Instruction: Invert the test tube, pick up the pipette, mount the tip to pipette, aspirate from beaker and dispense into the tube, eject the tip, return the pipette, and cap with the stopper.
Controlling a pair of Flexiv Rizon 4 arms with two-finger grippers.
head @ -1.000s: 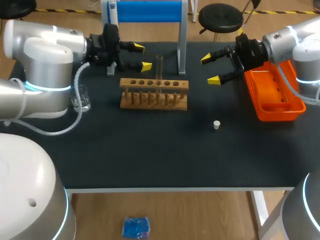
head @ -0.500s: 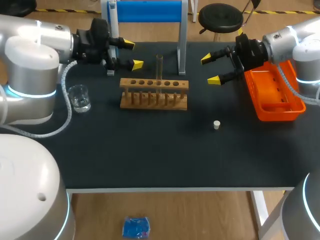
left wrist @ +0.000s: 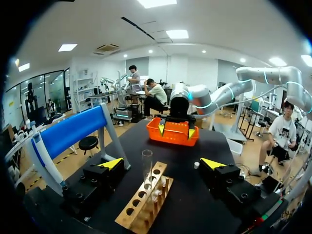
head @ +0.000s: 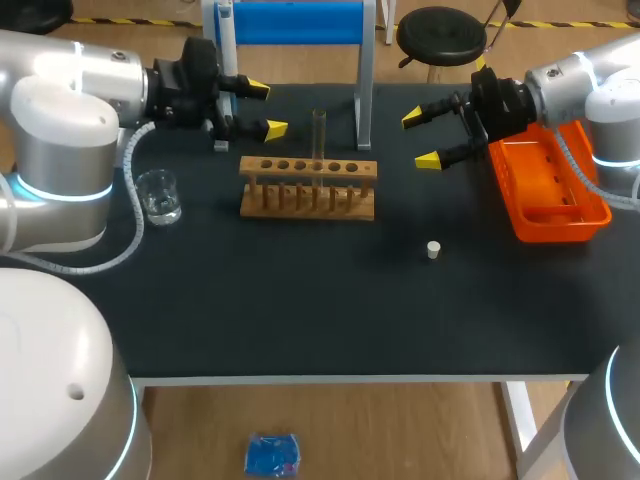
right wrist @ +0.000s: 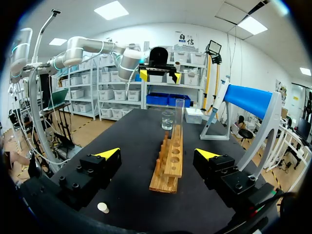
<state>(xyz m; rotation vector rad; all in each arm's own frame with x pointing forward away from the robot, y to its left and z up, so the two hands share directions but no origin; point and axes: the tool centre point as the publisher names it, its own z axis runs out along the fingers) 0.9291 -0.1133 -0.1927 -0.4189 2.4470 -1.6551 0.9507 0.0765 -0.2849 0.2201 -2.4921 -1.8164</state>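
A clear test tube (head: 319, 135) stands upright in the wooden rack (head: 308, 187) at mid-table. My left gripper (head: 266, 109) hangs open to the left of the tube, a short gap away, holding nothing. My right gripper (head: 420, 139) is open to the right of the rack, also holding nothing. A glass beaker (head: 159, 195) sits left of the rack. A small white stopper (head: 433, 250) lies on the mat right of centre. From the left wrist, the tube (left wrist: 146, 168) and rack (left wrist: 144, 202) lie ahead of the open gripper (left wrist: 162, 163). From the right wrist, the tube (right wrist: 179, 114), rack (right wrist: 170, 163) and beaker (right wrist: 167, 120) lie ahead of the open gripper (right wrist: 157, 154), the stopper (right wrist: 102, 207) beside it.
An orange tray (head: 548, 185) rests at the table's right edge under my right arm. A stand with a blue top bar (head: 290, 22) and grey legs rises behind the rack. The black mat in front of the rack is bare apart from the stopper.
My left arm has drawn back to the left, carrying its open gripper slightly away from the tube and uncovering the beaker. The right arm has kept still.
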